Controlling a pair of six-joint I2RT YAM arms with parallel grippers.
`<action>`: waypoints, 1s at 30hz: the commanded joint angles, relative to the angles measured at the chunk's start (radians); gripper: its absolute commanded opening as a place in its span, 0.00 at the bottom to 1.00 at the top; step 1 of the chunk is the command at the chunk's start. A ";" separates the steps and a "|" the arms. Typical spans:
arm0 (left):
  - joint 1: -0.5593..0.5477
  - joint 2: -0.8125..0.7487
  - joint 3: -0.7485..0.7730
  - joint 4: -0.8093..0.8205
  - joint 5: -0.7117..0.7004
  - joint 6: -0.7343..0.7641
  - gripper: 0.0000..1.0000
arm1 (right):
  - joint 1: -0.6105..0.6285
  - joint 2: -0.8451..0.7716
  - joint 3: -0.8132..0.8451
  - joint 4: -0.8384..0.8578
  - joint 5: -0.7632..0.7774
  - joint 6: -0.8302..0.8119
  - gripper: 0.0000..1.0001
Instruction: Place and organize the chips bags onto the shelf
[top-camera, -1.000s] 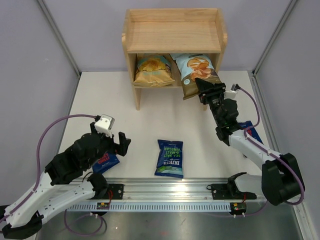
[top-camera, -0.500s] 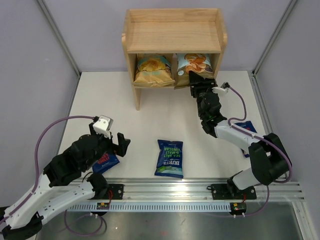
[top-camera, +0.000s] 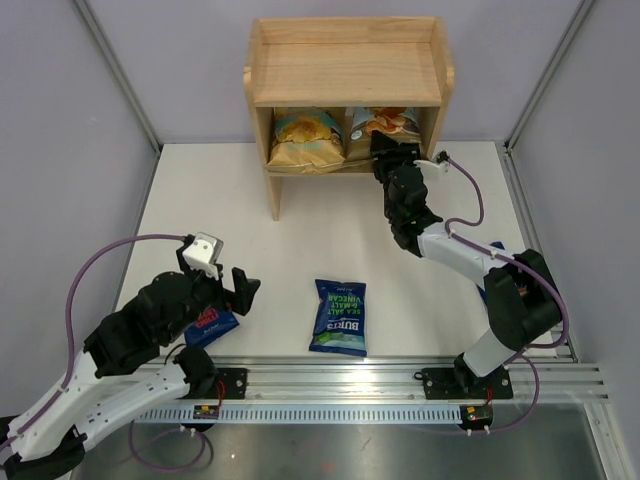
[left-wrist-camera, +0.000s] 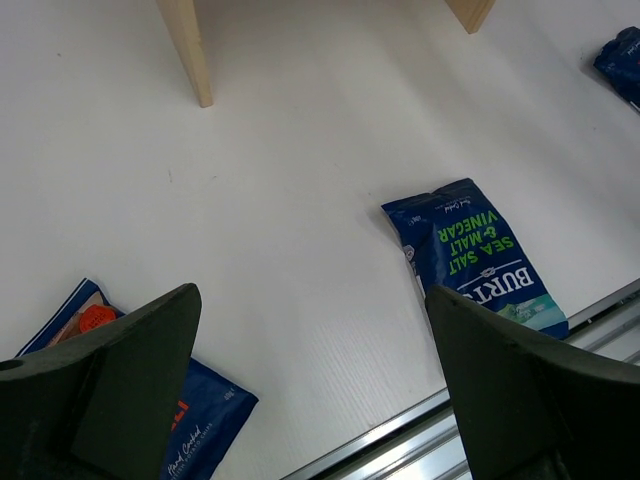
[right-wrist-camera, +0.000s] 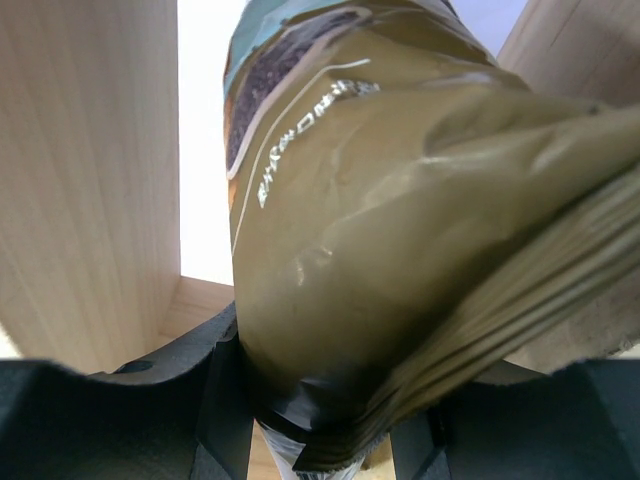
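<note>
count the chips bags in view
5: yellow Chips bag and Cassava Chips bag on the shelf's lower tier; green-lettered Burts bag mid-table; red-lettered Burts bag under the left arm; another dark-blue bag far right, mostly hidden.

This is a robot lab cell, a test rig rather than a home or a shop. The white worktop (top-camera: 300, 220) is boxed in by plain pale-grey panel walls (top-camera: 50, 120) framed by slanting metal posts (top-camera: 118, 72). A slotted aluminium rail (top-camera: 340, 378) runs along its near edge. The left arm (top-camera: 120, 345) and right arm (top-camera: 465, 262), both black and white, are bolted to it and trail loose purple cables (top-camera: 130, 240). A small white camera (top-camera: 206, 246) sits on the left wrist. The furnishings are staged props: one small wooden shelf (top-camera: 345, 70) and a few chips bags (top-camera: 339, 316), some lying flat on the worktop.
</note>
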 joint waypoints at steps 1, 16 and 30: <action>0.000 -0.015 -0.002 0.056 0.031 0.020 0.99 | 0.003 0.010 0.080 -0.070 0.062 0.000 0.21; 0.000 -0.017 -0.004 0.054 0.036 0.020 0.99 | 0.001 -0.017 0.110 -0.311 0.020 -0.014 0.56; 0.000 -0.009 -0.002 0.054 0.040 0.022 0.99 | -0.038 -0.148 0.078 -0.546 -0.088 -0.005 0.81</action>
